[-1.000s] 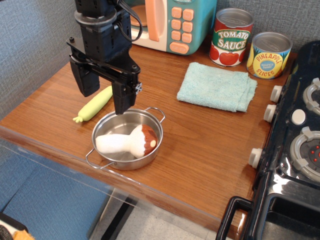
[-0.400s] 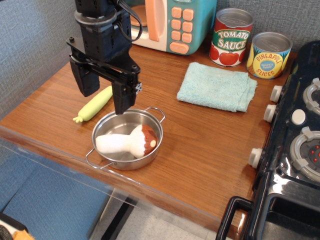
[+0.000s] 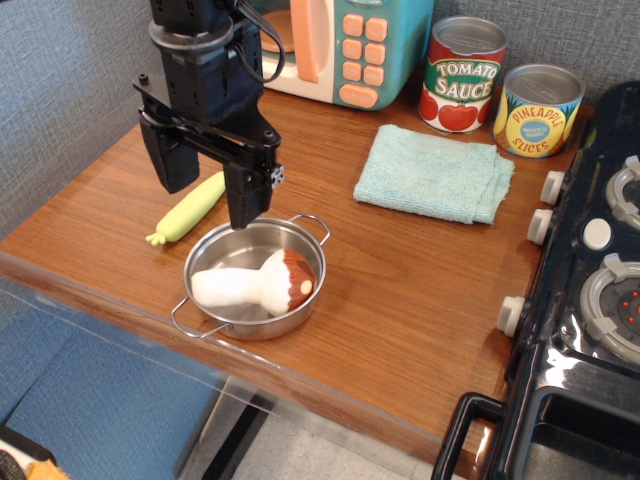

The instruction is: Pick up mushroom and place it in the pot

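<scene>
On the wooden desk (image 3: pixel 420 290), a yellow-green toy vegetable (image 3: pixel 190 209) lies at the left, partly behind the black pincer (image 3: pixel 210 195), which hangs with its two fingers spread apart and empty above the pot's back-left rim. The steel pot (image 3: pixel 300 302) holds the mushroom (image 3: pixel 255 284) on its side, white stem left, brown cap right. Farther right lie a teal cloth (image 3: pixel 434 173), a tomato sauce can (image 3: pixel 462 75) and a pineapple slices can (image 3: pixel 539 110).
</scene>
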